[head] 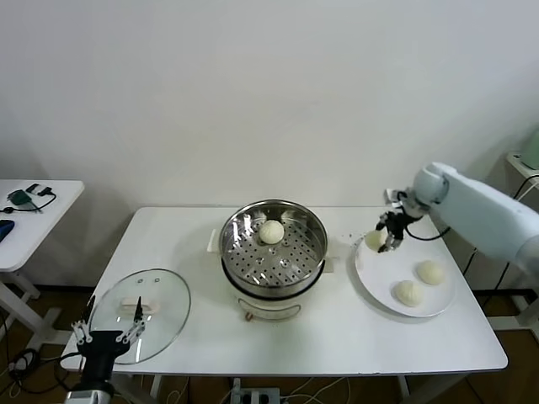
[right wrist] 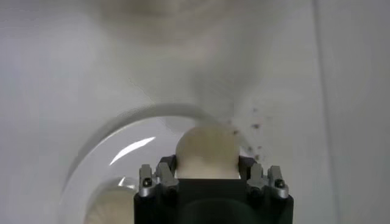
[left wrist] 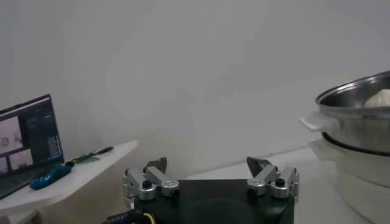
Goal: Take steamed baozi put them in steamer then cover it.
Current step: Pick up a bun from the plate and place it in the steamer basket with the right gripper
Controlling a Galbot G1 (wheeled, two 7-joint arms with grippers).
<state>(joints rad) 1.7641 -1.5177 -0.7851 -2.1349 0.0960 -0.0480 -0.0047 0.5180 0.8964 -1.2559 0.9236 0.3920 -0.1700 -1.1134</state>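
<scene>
The right gripper (head: pixel 386 240) is closed on a bun (right wrist: pixel 206 151) at the plate's (head: pixel 370 273) far left edge; two more buns (head: pixel 418 282) lie on the plate. One bun (head: pixel 271 231) sits in the steamer (head: pixel 272 247) mid-bench. The left gripper (head: pixel 107 332) hangs wide open, empty, by the lid (head: pixel 141 313) at the bench's (head: pixel 337 337) front left.
</scene>
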